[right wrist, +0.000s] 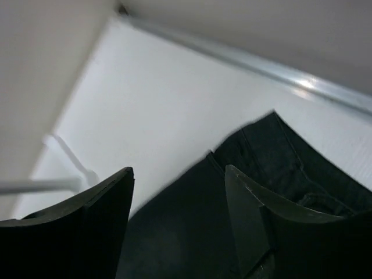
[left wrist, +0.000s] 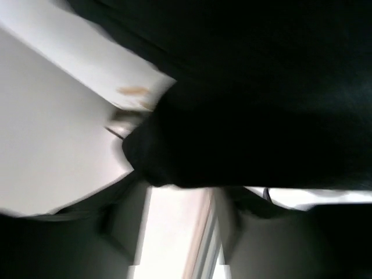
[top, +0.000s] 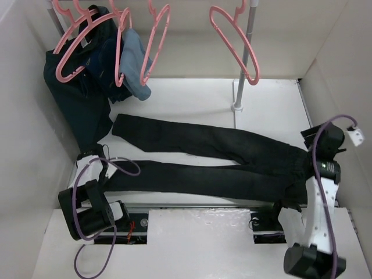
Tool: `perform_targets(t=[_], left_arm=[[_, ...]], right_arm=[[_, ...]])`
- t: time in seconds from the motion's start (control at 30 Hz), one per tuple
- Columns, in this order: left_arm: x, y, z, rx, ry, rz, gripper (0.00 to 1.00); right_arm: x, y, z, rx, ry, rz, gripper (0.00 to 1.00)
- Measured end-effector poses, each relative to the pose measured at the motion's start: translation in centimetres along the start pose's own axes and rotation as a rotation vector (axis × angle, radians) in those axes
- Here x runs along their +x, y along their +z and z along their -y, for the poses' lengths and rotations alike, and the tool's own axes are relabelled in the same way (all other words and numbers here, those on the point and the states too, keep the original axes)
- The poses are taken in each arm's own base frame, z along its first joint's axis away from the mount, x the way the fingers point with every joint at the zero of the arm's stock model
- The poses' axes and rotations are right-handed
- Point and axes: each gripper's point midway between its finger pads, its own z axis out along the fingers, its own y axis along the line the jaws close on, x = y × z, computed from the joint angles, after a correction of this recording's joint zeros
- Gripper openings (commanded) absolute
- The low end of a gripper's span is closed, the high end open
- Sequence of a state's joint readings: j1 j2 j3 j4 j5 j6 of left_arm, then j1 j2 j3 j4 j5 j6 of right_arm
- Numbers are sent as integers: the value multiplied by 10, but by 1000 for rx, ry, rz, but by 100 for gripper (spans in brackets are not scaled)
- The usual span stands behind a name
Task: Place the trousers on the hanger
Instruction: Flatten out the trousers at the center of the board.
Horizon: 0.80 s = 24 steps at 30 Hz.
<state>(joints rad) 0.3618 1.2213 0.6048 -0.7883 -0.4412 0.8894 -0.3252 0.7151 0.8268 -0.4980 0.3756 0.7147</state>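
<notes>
Quick look from my remote station. The trousers (top: 192,139) are lying flat across the table (top: 192,99), not on any hanger yet. The waist end is under the right gripper (right wrist: 178,174) and both legs run away from it toward the left gripper (top: 96,158).

The right jaws are clearly spread apart in the right wrist view, with nothing between them. Black fabric lies below the gap, and the waistband sits under and just beyond the right-hand finger. On the other side of the jaws it's just bare white tabletop.

The left side is the annoying one. The left wrist view is a blurry mess, with dark cloth filling most of the frame right in front of the camera, and I can't make out the fingers at all. From the top camera the gripper sits at the hem end of the nearer leg, touching or right on top of it. I honestly can't tell if those jaws are open, closed or holding cloth.

The hanger (top: 231,49) I care about is the bare pink one on the rail, well apart from both sets of jaws, up past the right gripper at the far side of the table. The navy garment (top: 81,99) and light-blue cloth (top: 135,64) hang on other pink hangers beyond the left gripper.
</notes>
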Motion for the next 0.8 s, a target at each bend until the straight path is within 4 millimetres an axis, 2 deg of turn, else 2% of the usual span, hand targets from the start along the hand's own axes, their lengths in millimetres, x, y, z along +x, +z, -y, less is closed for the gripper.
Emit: perform_targets(t=[0.03, 0.1, 0.2, 0.27, 0.37, 0.43, 0.47, 0.5, 0.57, 0.63, 0.7, 0.8], left_arm=[[10, 2, 6, 10, 24, -44, 56], [14, 1, 5, 3, 31, -67, 57], [9, -16, -12, -17, 13, -44, 60], [-6, -41, -38, -40, -31, 39, 60], [-41, -91, -90, -126, -148, 250, 61], [-59, -113, -111, -164, -194, 366, 61], [-68, -116, -113, -174, -201, 401, 61], [-75, -113, -110, -170, -192, 419, 61], [-89, -94, -90, -122, -135, 405, 61], [-104, -62, -62, -60, -63, 361, 66], [-112, -30, -36, 3, -15, 303, 66], [-119, -6, -20, 40, -8, 269, 64]], right_arm=[[19, 9, 4, 17, -34, -63, 63], [56, 24, 16, 59, -98, -194, 59], [92, 30, 28, 79, -143, -319, 53], [106, 29, 31, 73, -149, -368, 53], [128, 34, 37, 78, -157, -437, 55], [144, 39, 44, 101, -168, -487, 57], [152, 41, 49, 116, -174, -516, 57], [160, 43, 53, 134, -182, -546, 58], [173, 48, 58, 156, -190, -592, 58], [183, 53, 59, 168, -194, -632, 59], [187, 58, 57, 169, -195, -651, 60], [189, 70, 49, 167, -207, -665, 60]])
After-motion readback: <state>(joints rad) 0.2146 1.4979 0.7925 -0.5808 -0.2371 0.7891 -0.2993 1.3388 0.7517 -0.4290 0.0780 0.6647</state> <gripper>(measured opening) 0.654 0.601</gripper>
